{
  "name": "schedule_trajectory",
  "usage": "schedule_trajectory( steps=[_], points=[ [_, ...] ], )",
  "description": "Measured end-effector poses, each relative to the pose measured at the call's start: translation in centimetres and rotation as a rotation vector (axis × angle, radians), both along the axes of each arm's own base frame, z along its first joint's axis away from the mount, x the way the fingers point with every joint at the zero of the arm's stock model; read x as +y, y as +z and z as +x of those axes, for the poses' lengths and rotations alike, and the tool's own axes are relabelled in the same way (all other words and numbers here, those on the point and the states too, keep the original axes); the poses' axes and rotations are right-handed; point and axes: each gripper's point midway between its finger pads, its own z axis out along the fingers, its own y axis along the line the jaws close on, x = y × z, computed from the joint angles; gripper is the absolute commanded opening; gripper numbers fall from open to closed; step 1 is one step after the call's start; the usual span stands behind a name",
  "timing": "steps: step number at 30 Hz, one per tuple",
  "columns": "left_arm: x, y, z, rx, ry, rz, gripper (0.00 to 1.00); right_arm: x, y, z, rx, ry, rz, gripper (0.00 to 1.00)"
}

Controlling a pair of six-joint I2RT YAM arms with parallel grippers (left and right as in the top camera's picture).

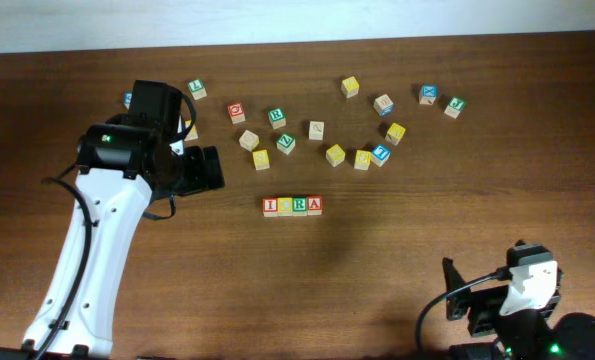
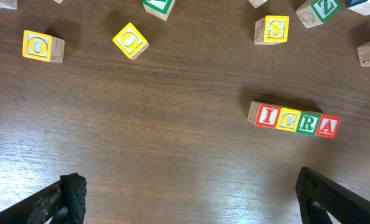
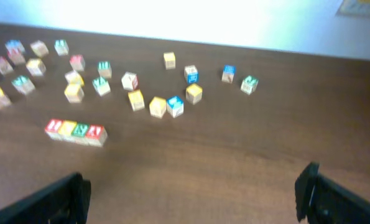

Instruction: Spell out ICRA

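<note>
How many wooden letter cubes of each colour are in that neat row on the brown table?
Red: 2, the wooden cube with a red I and the wooden cube with a red A
Yellow: 1, the wooden cube with a yellow C
Green: 1, the wooden cube with a green R
Total: 4

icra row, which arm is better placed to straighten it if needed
Left, probably: the left gripper hangs open near the ICRA row, up-left of it in the overhead view. The right gripper, also open, sits farther off at the bottom edge.
</note>
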Motion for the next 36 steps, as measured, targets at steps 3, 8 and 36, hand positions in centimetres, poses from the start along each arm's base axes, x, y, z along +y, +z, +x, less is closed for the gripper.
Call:
schedule_trajectory(
  steps=[3, 8, 36],
  points=[
    [0.0, 0.0, 0.0, 0.000, 0.000, 0.000, 0.99, 0.3, -0.7, 1.7, -0.108, 0.014, 0.001, 0.98],
    [0.0, 0.0, 0.0, 0.000, 0.000, 0.000, 0.99, 1.1, -2.1, 4.4, -0.261, 0.062, 0.013, 0.98],
    [0.0, 0.0, 0.0, 0.000, 0.000, 0.000, 0.99, 1.0, -10.6, 8.8, -0.348, 0.031, 0.083, 0.98]
  ],
)
